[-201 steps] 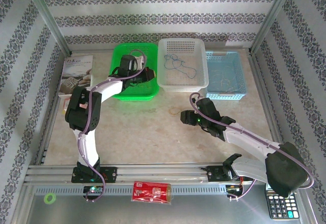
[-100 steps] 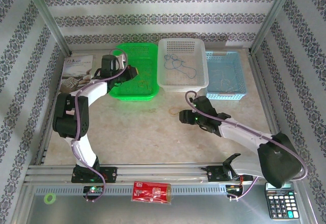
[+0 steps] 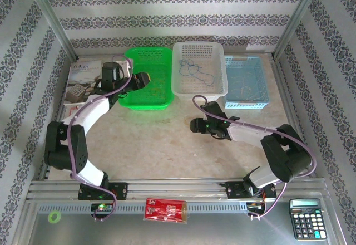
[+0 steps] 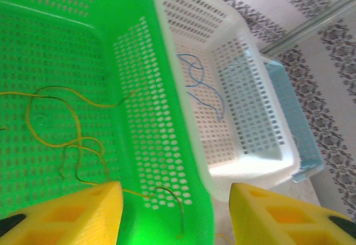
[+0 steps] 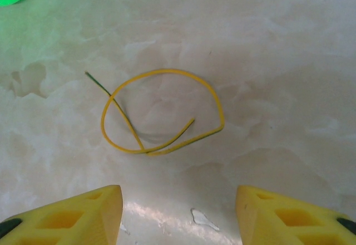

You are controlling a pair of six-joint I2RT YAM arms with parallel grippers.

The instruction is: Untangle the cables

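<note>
One thin yellow cable lies looped on the table, just in front of the open, empty right gripper. More yellow cables curl in the green basket, and a blue cable lies in the white basket. The left gripper is open and empty too. A pale cable in the light blue basket is hard to make out.

Green basket: bright, uniform, perforated. White basket: plain, perforated. Blue basket: pale. Yellow cables lie in the green one, and a blue cable in the white. Yellow loop (one tip dark green). Table: cream marbling. Walls: white, grey floral stripes.
</note>
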